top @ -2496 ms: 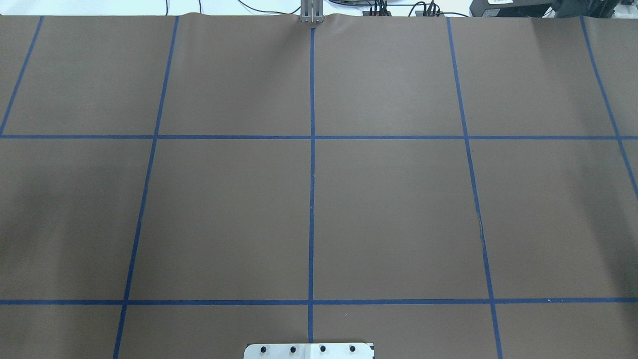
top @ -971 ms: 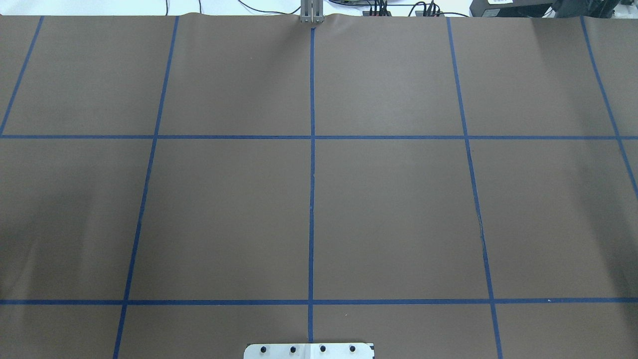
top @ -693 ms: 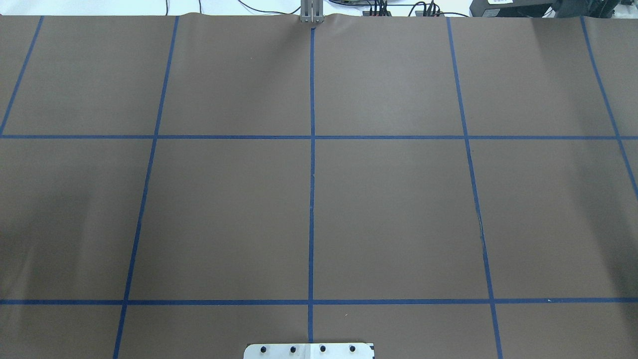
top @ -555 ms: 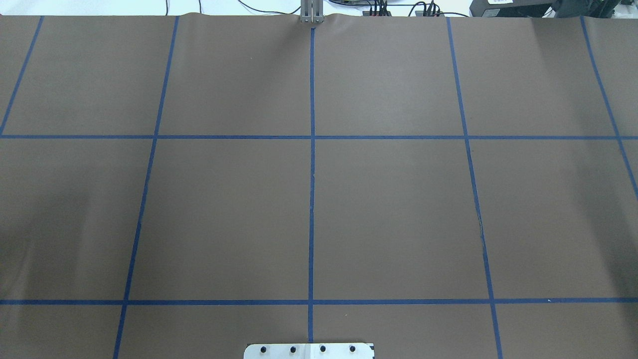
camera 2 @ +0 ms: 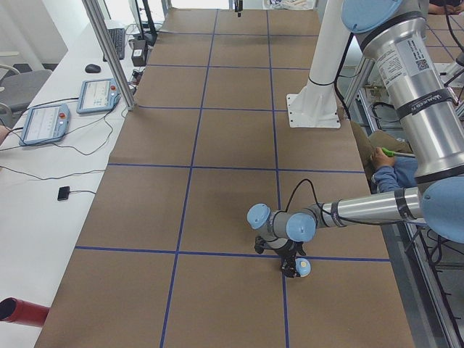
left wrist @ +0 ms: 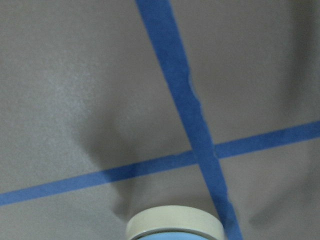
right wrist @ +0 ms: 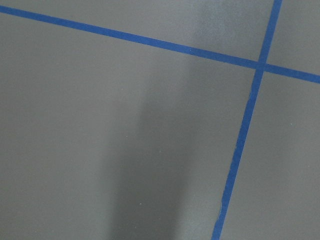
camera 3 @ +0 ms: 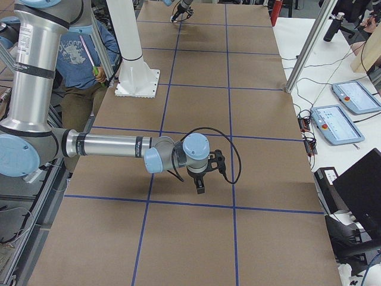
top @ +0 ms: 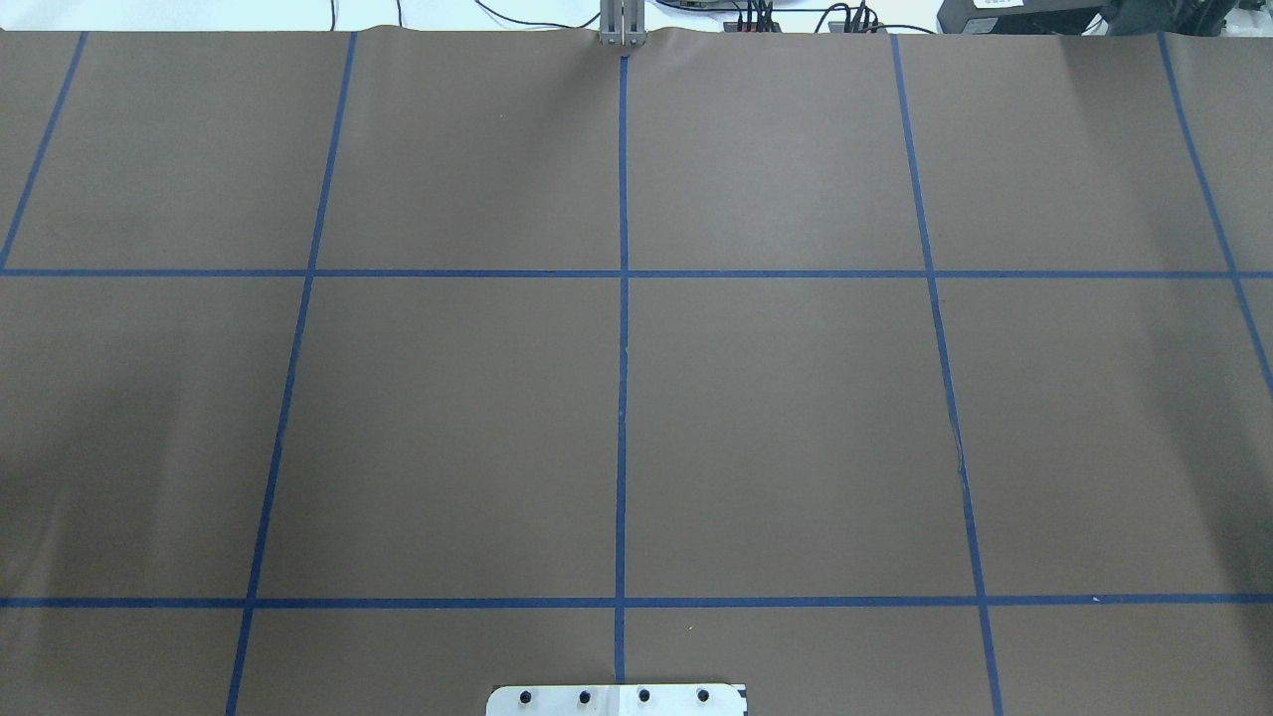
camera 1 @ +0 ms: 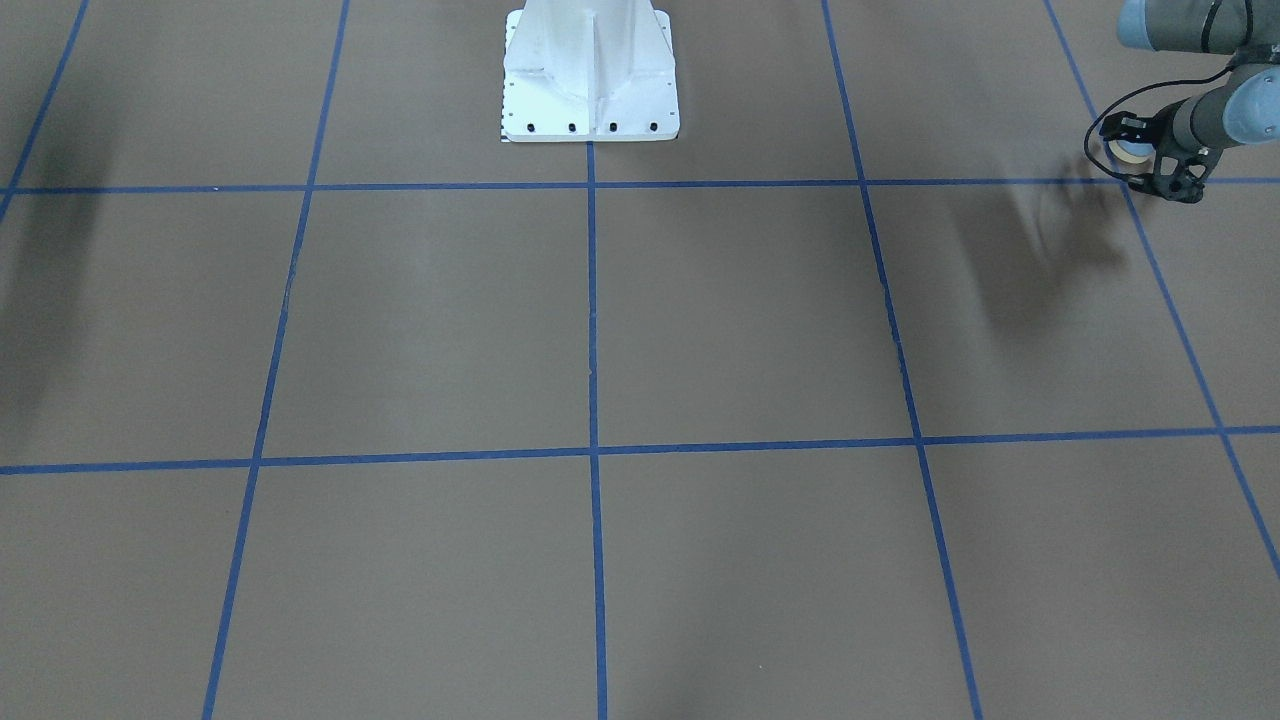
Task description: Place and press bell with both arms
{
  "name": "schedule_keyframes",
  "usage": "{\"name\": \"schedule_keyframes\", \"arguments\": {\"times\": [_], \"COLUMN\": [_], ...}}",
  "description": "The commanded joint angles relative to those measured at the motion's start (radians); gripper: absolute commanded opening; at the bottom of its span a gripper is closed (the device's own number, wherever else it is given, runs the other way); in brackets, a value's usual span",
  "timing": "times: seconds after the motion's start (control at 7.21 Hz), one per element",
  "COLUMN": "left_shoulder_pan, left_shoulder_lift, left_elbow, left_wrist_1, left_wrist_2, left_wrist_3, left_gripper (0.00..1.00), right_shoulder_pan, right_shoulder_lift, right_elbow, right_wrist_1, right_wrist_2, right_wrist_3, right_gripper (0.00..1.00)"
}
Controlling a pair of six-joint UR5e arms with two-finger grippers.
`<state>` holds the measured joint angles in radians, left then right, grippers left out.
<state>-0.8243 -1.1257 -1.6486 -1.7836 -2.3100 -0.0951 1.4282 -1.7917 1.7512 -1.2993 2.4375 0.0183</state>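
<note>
My left gripper (camera 1: pixel 1140 158) is closing around the bell (camera 1: pixel 1131 150) on the brown table near a blue tape crossing. In the exterior left view the gripper (camera 2: pixel 293 265) is at the bell (camera 2: pixel 302 267), low over the mat. The left wrist view shows the bell's cream base (left wrist: pixel 175 223) at the bottom edge. My right gripper (camera 3: pixel 200 189) hangs low over the mat in the exterior right view and at the top of the exterior left view. It is open. Neither arm shows in the overhead view.
The white bolted pedestal (camera 1: pixel 590 70) stands at the robot's side of the table (top: pixel 796 418). A person in blue (camera 3: pixel 89 47) sits beside it. Teach pendants (camera 2: pixel 43 119) and cables lie on the white bench along the far side.
No arm or bell enters the overhead view. Only the faint shadows at its left and right edges shift slightly.
</note>
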Motion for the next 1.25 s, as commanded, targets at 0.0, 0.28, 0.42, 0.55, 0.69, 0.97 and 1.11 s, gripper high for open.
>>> {"name": "schedule_keyframes", "arguments": {"times": [0.0, 0.28, 0.42, 0.55, 0.69, 0.97, 1.11], "left_shoulder_pan": [0.004, 0.004, 0.005, 0.004, 0.002, 0.001, -0.001], "left_shoulder_lift": [0.001, 0.001, 0.001, 0.001, 0.001, 0.001, 0.003], "left_elbow": [0.006, 0.007, 0.006, 0.001, -0.011, -0.068, -0.107], "left_wrist_1": [-0.004, -0.019, -0.031, -0.034, -0.031, -0.014, -0.013], "left_wrist_2": [-0.002, -0.002, -0.003, -0.044, -0.087, -0.136, -0.153], "left_wrist_3": [0.0, 0.0, 0.0, 0.0, -0.002, -0.006, -0.011], "left_gripper": [0.67, 0.22, 0.12, 0.11, 0.1, 0.08, 0.08], "right_shoulder_pan": [0.0, 0.0, 0.0, 0.0, 0.0, 0.0, 0.0], "right_shoulder_lift": [0.0, 0.0, 0.0, 0.0, 0.0, 0.0, 0.0], "right_elbow": [0.002, 0.005, 0.005, 0.004, 0.002, -0.001, -0.001], "right_wrist_1": [0.0, 0.0, 0.0, 0.0, 0.0, -0.002, -0.002], "right_wrist_2": [0.0, 0.0, 0.0, 0.0, 0.0, 0.0, 0.0], "right_wrist_3": [0.0, 0.0, 0.0, 0.0, 0.0, 0.0, 0.002], "right_gripper": [1.0, 1.0, 1.0, 1.0, 1.0, 1.0, 1.0]}}
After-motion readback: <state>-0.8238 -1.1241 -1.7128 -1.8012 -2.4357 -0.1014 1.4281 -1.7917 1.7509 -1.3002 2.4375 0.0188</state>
